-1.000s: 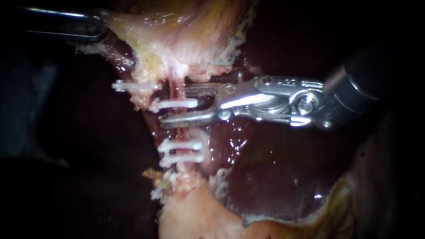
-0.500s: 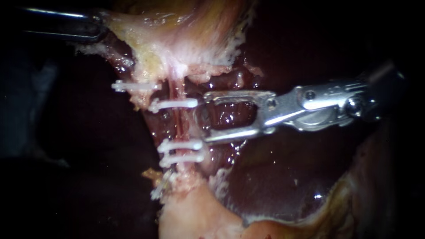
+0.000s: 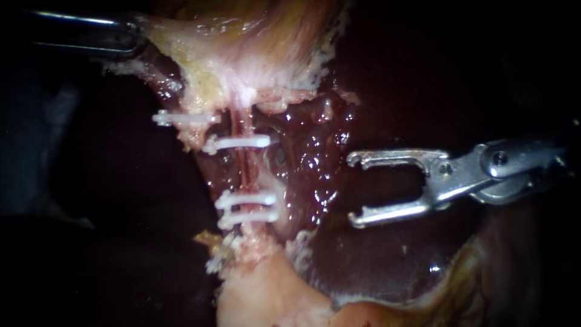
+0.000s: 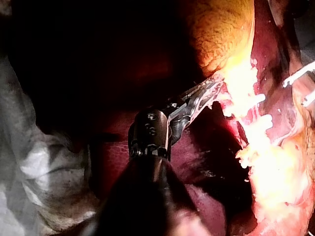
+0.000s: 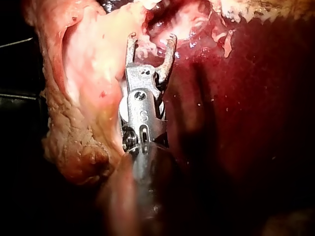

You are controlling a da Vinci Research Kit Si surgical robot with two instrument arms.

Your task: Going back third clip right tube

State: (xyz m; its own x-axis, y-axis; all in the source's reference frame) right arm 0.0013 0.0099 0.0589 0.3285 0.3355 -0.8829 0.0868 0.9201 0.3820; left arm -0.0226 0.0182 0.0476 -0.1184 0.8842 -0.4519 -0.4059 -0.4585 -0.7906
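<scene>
A thin pink tube (image 3: 244, 172) runs down from the gallbladder (image 3: 242, 48). It carries three white clips: one high (image 3: 239, 143) and two close together lower down (image 3: 247, 198). A further white clip (image 3: 181, 117) sits to the left on neighbouring tissue. My right instrument (image 3: 352, 189) is well to the right of the tube, over the dark liver (image 3: 375, 254), with its jaws open and empty; they also stand apart in the right wrist view (image 5: 150, 42). My left instrument (image 4: 206, 93) has its jaws shut on the pale gallbladder edge, and its shaft (image 3: 78, 33) enters at upper left.
Pale fatty tissue (image 3: 260, 297) lies below the clipped tube. Wet red raw tissue (image 3: 308, 145) lies between the tube and my right instrument. In the left wrist view, white cloth (image 4: 29, 162) lies beside the shaft.
My right instrument has drawn back to the right, away from the tube, with its jaws open and empty throughout. The clips and my left instrument have not moved.
</scene>
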